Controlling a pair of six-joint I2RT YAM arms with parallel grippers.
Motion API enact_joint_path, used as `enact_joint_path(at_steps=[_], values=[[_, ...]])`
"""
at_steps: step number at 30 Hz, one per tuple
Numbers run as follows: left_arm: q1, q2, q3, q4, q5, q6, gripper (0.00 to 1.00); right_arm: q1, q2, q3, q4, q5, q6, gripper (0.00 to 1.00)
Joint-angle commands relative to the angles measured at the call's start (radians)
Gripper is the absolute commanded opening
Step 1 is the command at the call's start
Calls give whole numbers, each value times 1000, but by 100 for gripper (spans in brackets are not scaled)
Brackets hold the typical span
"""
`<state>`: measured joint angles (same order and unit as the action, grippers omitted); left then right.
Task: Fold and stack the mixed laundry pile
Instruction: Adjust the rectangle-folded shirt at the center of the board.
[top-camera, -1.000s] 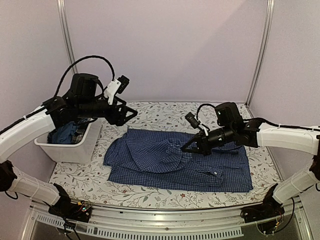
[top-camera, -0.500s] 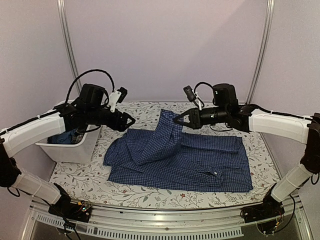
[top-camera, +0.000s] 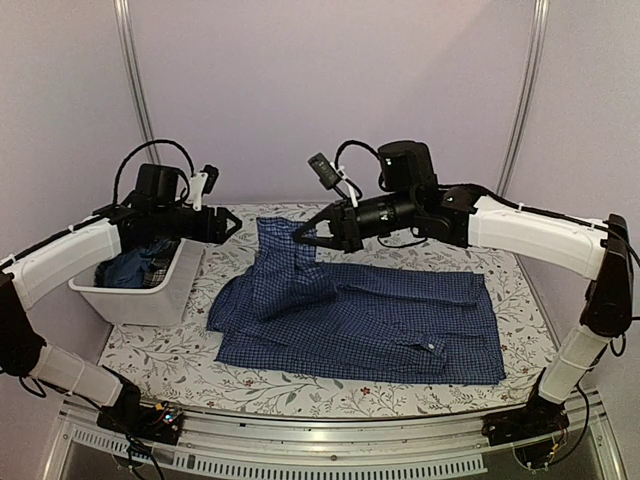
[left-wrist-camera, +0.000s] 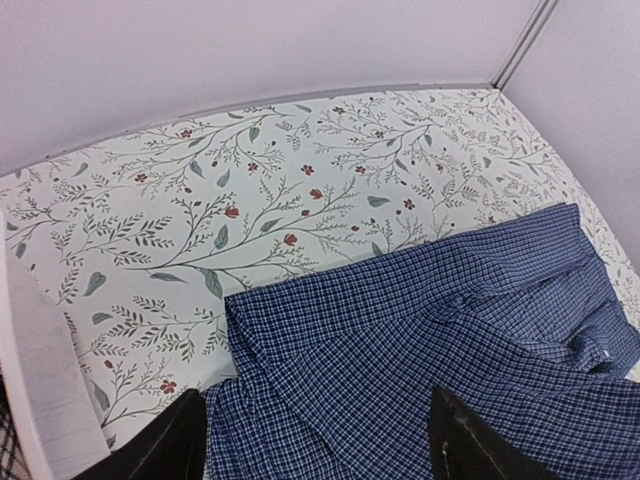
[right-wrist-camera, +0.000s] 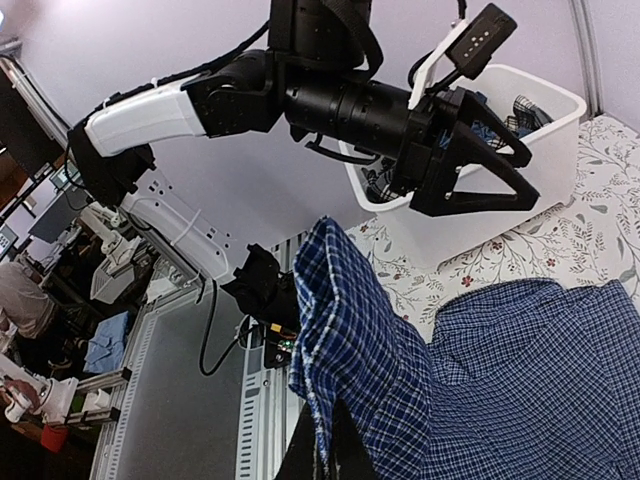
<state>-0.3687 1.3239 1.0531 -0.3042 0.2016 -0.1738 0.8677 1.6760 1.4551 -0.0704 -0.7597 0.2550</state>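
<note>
1. From above, we see a floral-print tablecloth (top-camera: 160, 352) covering the table, with pale lilac walls (top-camera: 330, 90) closing it in. A white rectangular plastic tub (top-camera: 150, 300) sits at the left with dark blue and plaid cloth garments (top-camera: 130, 268) inside. The blue-and-white small-check cloth shirt (top-camera: 380, 320) lies spread mid-table, its left part standing up off the surface. The right gripper (top-camera: 303, 236) pinches that raised fold. The left gripper (top-camera: 228, 226) hovers by the tub's far corner, apart from the shirt, its jaws spread.
2. In the left wrist view, the tablecloth runs back to the foot of the wall and the shirt's far edge lies below the camera. We see two dark fingers (left-wrist-camera: 165, 455) wide apart at the lower edge, with nothing between them and touching nothing.
3. In the right wrist view, the dark fingers (right-wrist-camera: 308, 455) are clamped together on the shirt fold, which rises above the rest of the cloth. Beyond it we see the left gripper, gaping and empty, in front of the tub.
</note>
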Motion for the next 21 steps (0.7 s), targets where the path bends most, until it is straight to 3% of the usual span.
enact_joint_path(at_steps=[1, 12, 21], values=[[33, -10, -10, 4, 39, 6, 75, 51, 60, 83, -100, -26, -57, 0], [59, 37, 22, -42, 70, 42, 75, 86, 150, 117, -89, 3, -29, 0], [66, 95, 68, -42, 87, 35, 76, -173, 166, -102, 212, 68, 281, 0]])
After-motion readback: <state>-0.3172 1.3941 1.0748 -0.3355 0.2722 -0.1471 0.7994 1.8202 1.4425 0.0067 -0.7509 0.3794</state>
